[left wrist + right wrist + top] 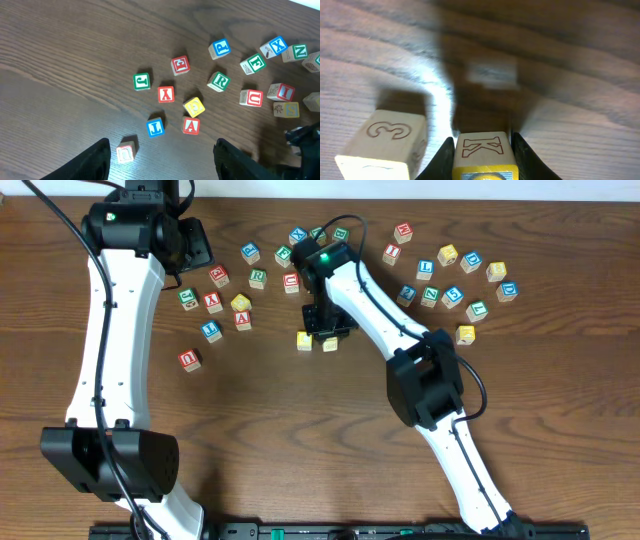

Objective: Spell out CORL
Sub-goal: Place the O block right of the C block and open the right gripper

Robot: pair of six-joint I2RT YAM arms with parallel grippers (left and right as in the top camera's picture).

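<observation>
While the left gripper (165,162) hangs above the left group of cubes with its two fingers (97,161) spread wide and nothing between them, the right gripper (326,332) is low near the middle of the table (300,440) and pinches one cube. In the right wrist view this is the yellow-topped K cube (483,146): a red K shows on its side face, and the dark fingers (441,162) press against its left and right sides. I cannot tell if it rests on the wood or is a little lifted. Just beside it, on the left in that view and with a small gap, sits the yellow-topped 3 cube (387,137), turned a little. From overhead these two show as a pair of yellow tops side by side at the right gripper, apart from the other cubes. The green R cube (258,278) lies in the left group, between the two arms, and in the left wrist view a red U cube (251,98) lies near it on the right. The blue L cube (425,270) lies in the right group, on the other side of the right arm, well apart from the yellow pair. Under the left gripper's camera lie also a red A cube (190,125) and another yellow cube (194,106), close together.
</observation>
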